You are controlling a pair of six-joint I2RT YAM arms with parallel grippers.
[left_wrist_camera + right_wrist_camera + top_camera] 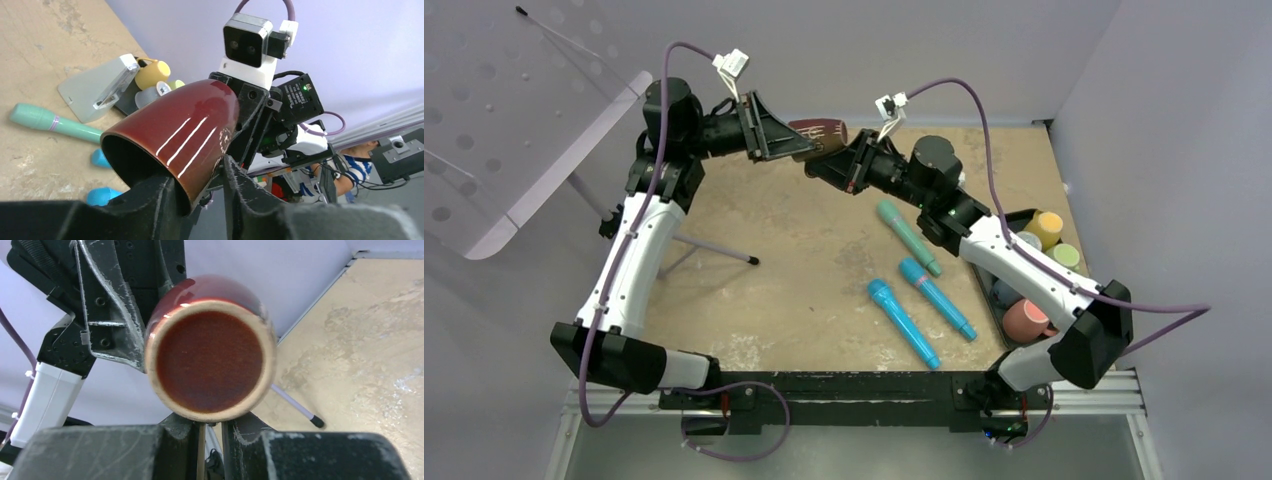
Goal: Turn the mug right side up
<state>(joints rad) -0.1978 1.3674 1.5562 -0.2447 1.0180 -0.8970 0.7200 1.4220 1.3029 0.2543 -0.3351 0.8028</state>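
Mug (pixel 821 131) on its side in air, rim wall between L gripper's closing fingers, base right by R gripper (pixel 206 429), grip there can't tell; if one frees b4 other holds, mug drops.

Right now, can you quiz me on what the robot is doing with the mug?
1. Fill in the gap: the left gripper is about to pinch the mug at its ____.
2. How many markers lie on the table? A two, B three, C five.
3. True or false: the mug stands on the table.
Key: 1 rim; 2 B; 3 false, it is held up in the air.
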